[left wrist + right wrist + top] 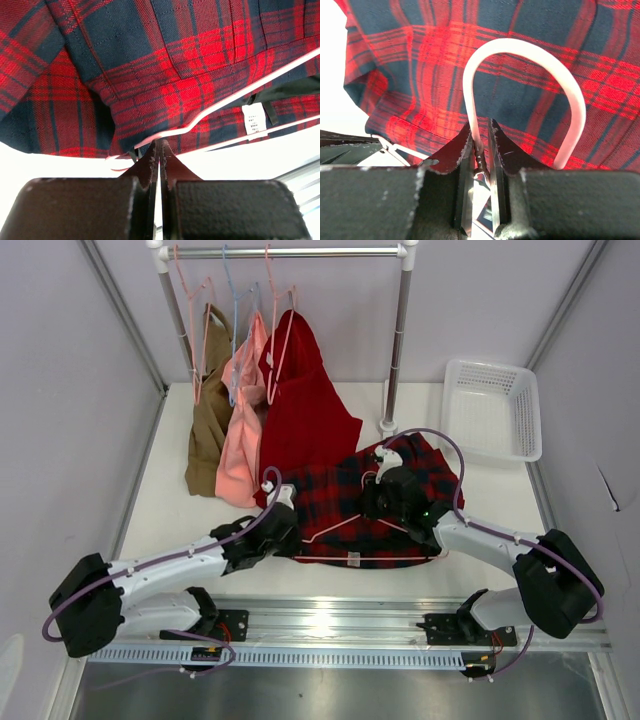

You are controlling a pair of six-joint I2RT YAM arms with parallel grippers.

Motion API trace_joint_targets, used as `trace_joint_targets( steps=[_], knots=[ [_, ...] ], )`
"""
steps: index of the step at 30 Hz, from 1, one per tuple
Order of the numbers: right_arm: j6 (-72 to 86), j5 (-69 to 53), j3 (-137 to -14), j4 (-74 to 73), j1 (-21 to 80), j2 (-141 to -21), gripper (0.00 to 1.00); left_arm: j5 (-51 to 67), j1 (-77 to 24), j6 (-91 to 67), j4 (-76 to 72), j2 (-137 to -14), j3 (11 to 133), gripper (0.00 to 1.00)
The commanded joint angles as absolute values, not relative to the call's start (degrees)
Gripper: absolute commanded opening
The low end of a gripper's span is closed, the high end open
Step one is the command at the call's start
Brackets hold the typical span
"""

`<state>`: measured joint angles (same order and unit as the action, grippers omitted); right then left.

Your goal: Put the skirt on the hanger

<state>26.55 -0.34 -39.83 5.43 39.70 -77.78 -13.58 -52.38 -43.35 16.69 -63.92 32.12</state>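
Observation:
The plaid skirt (395, 502) lies flat on the table in front of the rack, its white label (353, 559) at the near hem. The pale-pink hanger (335, 523) lies on top of it. My right gripper (385, 488) is shut on the hanger's neck (479, 145), just below the hook (520, 50), which arches over the skirt (420, 60). My left gripper (284, 516) is at the skirt's left edge. Its jaws (160, 146) stand closed at the hem (125, 100), right under the hanger's wire (225, 100), and seem to pinch the fabric. The label (255, 120) shows to the right.
A clothes rack (398, 350) stands at the back with a brown garment (208, 410), a salmon-pink one (240, 430), a plain red one (305, 410) and a light-blue hanger (234, 310). A white basket (495, 410) sits back right. A metal rail (330, 620) runs along the near edge.

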Motion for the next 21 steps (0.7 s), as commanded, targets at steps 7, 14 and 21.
trace_joint_targets(
  steps=[7, 14, 21],
  knots=[
    [29.53, -2.81, -38.67, 14.76, 39.29, -79.36, 0.00, -15.82, -52.21, -41.31, 22.22, -56.88, 38.14, 0.00],
    [29.80, -2.20, -38.50, 18.19, 39.46, -80.94, 0.00, -18.19, -52.03, -39.73, 28.29, -53.09, 43.59, 0.01],
    [29.27, -0.09, -40.16, 17.14, 40.34, -81.04, 0.00, -20.12, -51.24, -39.20, 31.37, -51.77, 44.04, 0.01]
  ],
)
